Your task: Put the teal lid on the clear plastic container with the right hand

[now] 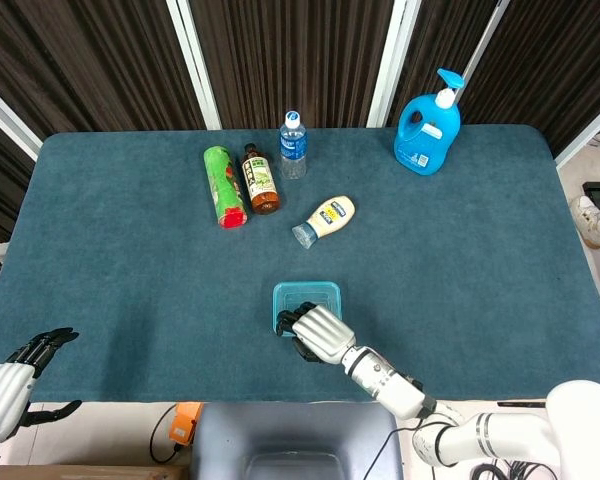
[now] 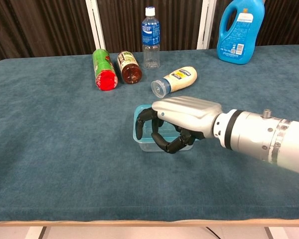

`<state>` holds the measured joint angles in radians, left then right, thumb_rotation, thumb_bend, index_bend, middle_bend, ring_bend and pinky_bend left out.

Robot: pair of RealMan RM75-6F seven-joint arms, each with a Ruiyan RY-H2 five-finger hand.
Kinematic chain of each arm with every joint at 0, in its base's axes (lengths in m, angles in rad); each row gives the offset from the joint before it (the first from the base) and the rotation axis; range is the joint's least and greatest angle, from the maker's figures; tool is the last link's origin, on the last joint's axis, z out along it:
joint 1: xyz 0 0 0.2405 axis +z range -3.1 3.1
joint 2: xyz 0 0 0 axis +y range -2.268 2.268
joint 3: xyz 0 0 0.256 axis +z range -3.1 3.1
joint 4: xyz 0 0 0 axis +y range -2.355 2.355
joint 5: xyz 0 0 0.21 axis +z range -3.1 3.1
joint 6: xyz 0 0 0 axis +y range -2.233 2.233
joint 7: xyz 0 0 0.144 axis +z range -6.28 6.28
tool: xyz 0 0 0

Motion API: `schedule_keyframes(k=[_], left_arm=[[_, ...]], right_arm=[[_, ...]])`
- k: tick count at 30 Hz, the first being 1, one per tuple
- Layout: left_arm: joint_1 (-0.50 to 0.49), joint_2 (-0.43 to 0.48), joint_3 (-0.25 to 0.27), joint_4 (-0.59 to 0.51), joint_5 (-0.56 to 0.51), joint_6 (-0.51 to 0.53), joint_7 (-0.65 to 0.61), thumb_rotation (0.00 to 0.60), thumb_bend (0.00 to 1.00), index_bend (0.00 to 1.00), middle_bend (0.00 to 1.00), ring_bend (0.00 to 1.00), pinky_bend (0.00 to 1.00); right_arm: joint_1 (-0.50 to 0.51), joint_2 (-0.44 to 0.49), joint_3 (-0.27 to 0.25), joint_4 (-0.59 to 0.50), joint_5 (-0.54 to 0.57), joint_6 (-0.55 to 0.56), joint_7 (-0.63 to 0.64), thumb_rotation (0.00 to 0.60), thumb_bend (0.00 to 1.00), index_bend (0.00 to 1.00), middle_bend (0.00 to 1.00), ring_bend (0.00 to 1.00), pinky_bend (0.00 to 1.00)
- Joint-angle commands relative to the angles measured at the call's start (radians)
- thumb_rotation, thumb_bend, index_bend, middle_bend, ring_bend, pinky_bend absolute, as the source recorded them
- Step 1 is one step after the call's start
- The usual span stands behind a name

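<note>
The clear plastic container (image 2: 148, 145) stands on the table's near middle, with the teal lid (image 1: 315, 293) lying flat on top of it. My right hand (image 2: 182, 118) sits low over the lid, fingers (image 2: 145, 117) curled down around its left and near edge and the thumb tucked beneath. In the head view the right hand (image 1: 320, 333) hides the lid's near edge. Off the table's near left corner, my left hand (image 1: 10, 385) holds nothing, its fingers apart.
A green can (image 1: 223, 186) and a brown bottle (image 1: 260, 179) lie at the back, beside an upright water bottle (image 1: 293, 146). A mayonnaise bottle (image 1: 325, 220) lies just beyond the container. A blue detergent jug (image 1: 427, 126) stands at the back right.
</note>
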<state>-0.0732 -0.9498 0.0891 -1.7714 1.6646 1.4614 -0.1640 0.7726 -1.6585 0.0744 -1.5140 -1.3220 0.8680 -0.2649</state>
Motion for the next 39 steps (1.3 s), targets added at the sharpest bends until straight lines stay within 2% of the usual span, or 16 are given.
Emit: schedule_keyframes(k=[1,9,16,21,28,39], left_arm=[[0.001,0.000,0.000,0.000,0.001,0.001,0.000,0.600,0.36,0.19,0.15,0.15,0.29],[0.000,-0.001,0.000,0.000,0.001,0.001,0.003,0.600,0.36,0.19,0.15,0.15,0.29],[-0.001,-0.001,0.001,-0.003,0.002,-0.002,0.008,0.600,0.36,0.19,0.15,0.15,0.29],[0.000,0.000,0.001,-0.003,0.002,-0.001,0.008,0.600,0.36,0.19,0.15,0.15,0.29],[0.000,0.001,0.002,-0.002,0.003,0.000,0.005,0.600,0.37,0.19,0.15,0.15,0.29],[0.002,0.002,0.001,0.001,0.003,0.004,-0.005,0.600,0.36,0.19,0.15,0.15,0.29]], right_arm=[[-0.002,0.000,-0.003,0.005,-0.002,0.000,0.004,0.600,0.80,0.50,0.38,0.42,0.41],[-0.011,0.011,-0.001,0.005,-0.023,0.021,0.028,0.600,0.80,0.49,0.38,0.41,0.41],[-0.010,0.007,0.023,0.009,-0.069,0.058,0.101,0.600,0.80,0.47,0.38,0.41,0.40],[0.004,-0.014,0.042,0.033,-0.086,0.066,0.108,0.600,0.80,0.47,0.38,0.41,0.40],[0.015,-0.039,0.057,0.065,-0.074,0.064,0.089,0.600,0.80,0.46,0.38,0.41,0.40],[0.047,-0.115,0.101,0.178,-0.005,0.040,0.043,0.600,0.80,0.46,0.38,0.40,0.40]])
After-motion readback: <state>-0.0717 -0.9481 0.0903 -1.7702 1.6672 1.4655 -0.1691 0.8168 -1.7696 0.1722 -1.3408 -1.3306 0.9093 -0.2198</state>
